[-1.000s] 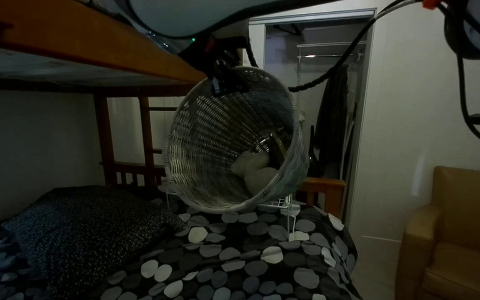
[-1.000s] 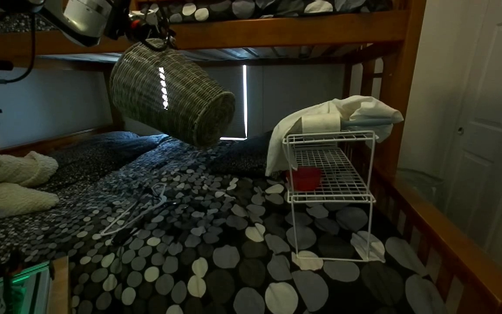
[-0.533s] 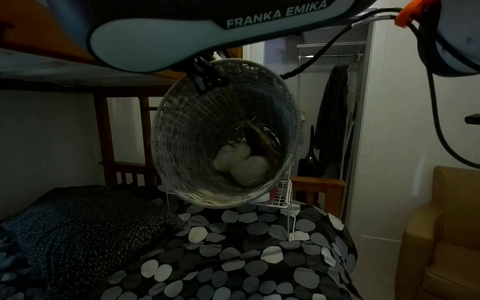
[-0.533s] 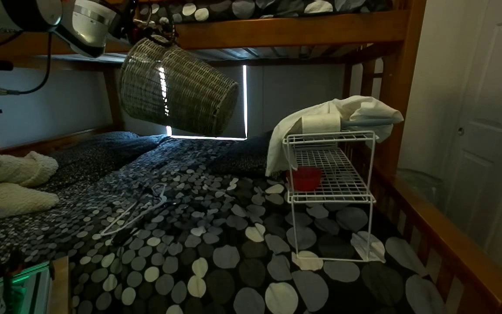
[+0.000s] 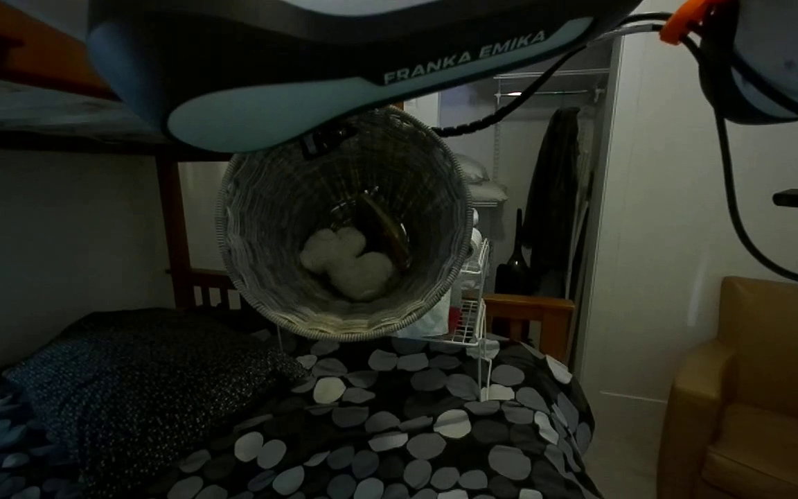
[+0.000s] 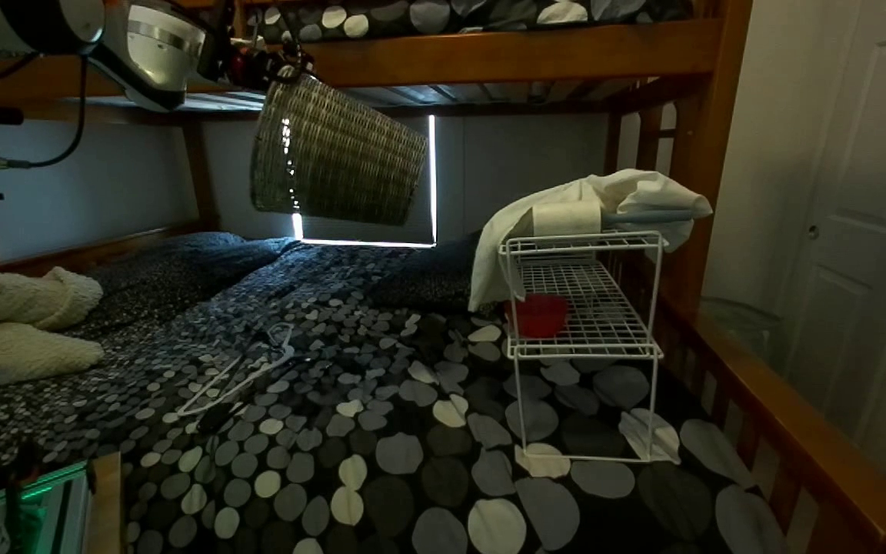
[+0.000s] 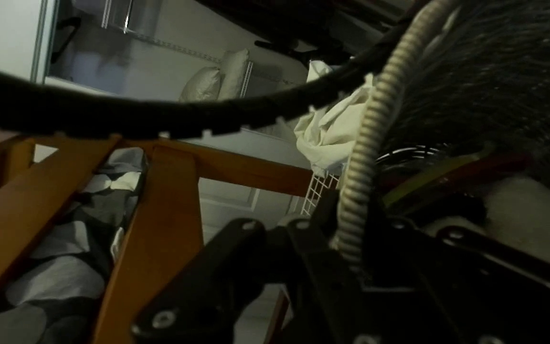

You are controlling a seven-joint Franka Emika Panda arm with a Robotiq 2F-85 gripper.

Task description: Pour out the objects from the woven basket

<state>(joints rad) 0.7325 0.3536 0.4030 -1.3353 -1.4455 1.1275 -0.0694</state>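
The woven basket (image 5: 260, 229) hangs in the air above the bed, tipped on its side, its mouth facing the camera in an exterior view. In an exterior view the basket (image 6: 343, 158) is nearly level, its base slightly lower than its mouth. A soft white object (image 5: 361, 274) and a flat object (image 5: 388, 232) lie inside. The wrist view shows the white object (image 7: 533, 220) and a yellow-green and red edge. My gripper (image 5: 327, 141) is shut on the rim at the top; it also shows in an exterior view (image 6: 289, 71). In the wrist view the rim runs between the fingers (image 7: 349, 210).
The upper bunk rail (image 6: 504, 61) is close to the gripper. A white wire rack (image 6: 585, 354) with a white cloth (image 6: 612, 196) and a red bowl (image 6: 541, 315) stands on the dotted bedcover (image 6: 381, 462). A hanger (image 6: 258, 373) and a dark pillow (image 5: 156, 374) lie there.
The basket has moved left in an exterior view, its mouth turning toward that camera. Its base has swung up, so it hangs more level. The contents are still inside.
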